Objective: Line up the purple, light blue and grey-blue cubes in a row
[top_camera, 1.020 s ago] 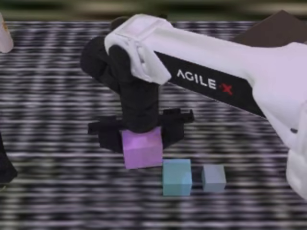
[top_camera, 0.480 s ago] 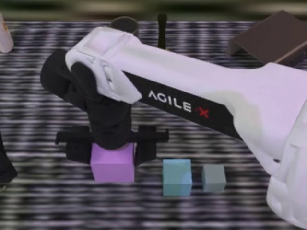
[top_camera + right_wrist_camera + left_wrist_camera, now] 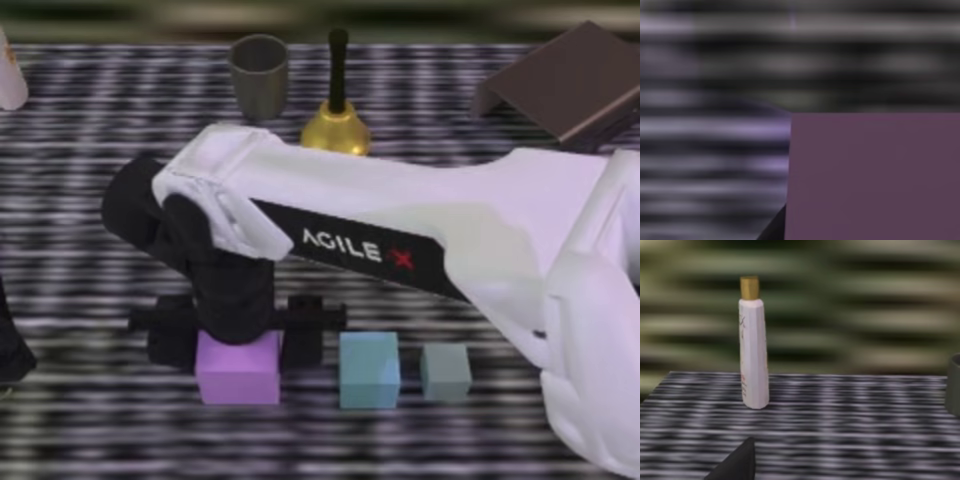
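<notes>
Purple cube [image 3: 238, 367] pinched between the right end effector [image 3: 238, 335] fingers, left of light blue cube [image 3: 369, 369].

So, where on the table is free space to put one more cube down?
Bare table lies left of the right gripper and purple cube. Crowded: the light blue cube and grey-blue cube sit close together.

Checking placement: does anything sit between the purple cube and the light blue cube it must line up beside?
Yes. A gripper finger separates the purple cube, at the right claw, from the light blue cube.
</notes>
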Controlling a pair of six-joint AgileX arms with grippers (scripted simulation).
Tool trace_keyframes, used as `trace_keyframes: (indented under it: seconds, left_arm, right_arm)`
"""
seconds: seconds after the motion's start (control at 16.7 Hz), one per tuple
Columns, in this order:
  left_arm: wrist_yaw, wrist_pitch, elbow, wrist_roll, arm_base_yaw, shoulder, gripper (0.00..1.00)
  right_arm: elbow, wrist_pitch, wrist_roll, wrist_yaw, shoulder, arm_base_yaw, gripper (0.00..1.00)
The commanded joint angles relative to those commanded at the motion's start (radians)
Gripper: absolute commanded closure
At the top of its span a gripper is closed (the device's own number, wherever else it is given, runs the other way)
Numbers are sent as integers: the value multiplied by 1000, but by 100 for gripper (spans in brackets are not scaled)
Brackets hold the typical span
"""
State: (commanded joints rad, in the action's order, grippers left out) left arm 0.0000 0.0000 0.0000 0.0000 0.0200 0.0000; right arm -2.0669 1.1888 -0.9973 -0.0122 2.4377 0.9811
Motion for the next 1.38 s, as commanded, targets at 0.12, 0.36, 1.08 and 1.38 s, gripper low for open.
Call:
trace_keyframes:
  seconds: [0.12, 0.36, 1.08, 1.38]
  left_arm:
    - [0, 0, 0, 0, 0, 0, 0]
    - [0, 0, 0, 0, 0, 0, 0]
    - [0, 0, 0, 0, 0, 0, 0]
    - [0, 0, 0, 0, 0, 0, 0]
  right_arm:
    - [42, -44, -1, 0, 8, 2, 100]
    - [47, -50, -1, 0, 10, 3, 100]
    - [47, -50, -1, 0, 10, 3, 10]
    - [47, -50, -1, 0, 10, 3, 0]
